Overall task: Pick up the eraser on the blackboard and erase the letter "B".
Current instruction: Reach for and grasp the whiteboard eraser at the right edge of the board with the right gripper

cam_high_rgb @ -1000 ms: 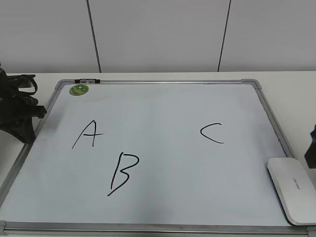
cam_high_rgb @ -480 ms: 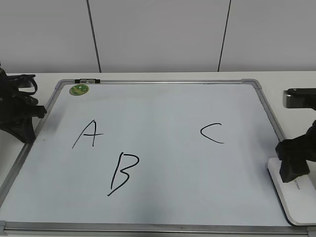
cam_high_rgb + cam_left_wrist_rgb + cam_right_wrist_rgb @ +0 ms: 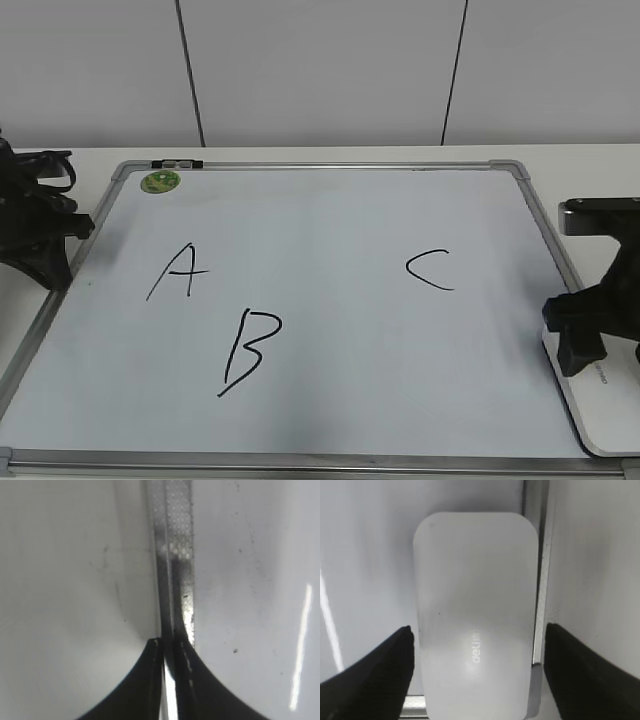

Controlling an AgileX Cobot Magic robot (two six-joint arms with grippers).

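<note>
One blackboard (image 3: 330, 240), white w/ silver frame, lies flat on the table (image 3: 300, 155) and fills most of the exterior view; it carries 3 black marker letters, an "A" (image 3: 178, 271) at left, the letter "B" (image 3: 250, 351) just below and right of it, a "C" (image 3: 430, 269) well apart at right, plus 1 round green sticker (image 3: 160, 181) at the top-left corner. One eraser (image 3: 476, 615), white w/ rounded corners, lies at the board's bottom-right corner, touching the frame, far from the B. Right gripper (image 3: 479, 672) sits directly over the eraser, jaws spread wide, one finger each side, not touching it. Left gripper (image 3: 169, 652) rests at the board's left frame edge, fingers pressed together, nothing between them.
</note>
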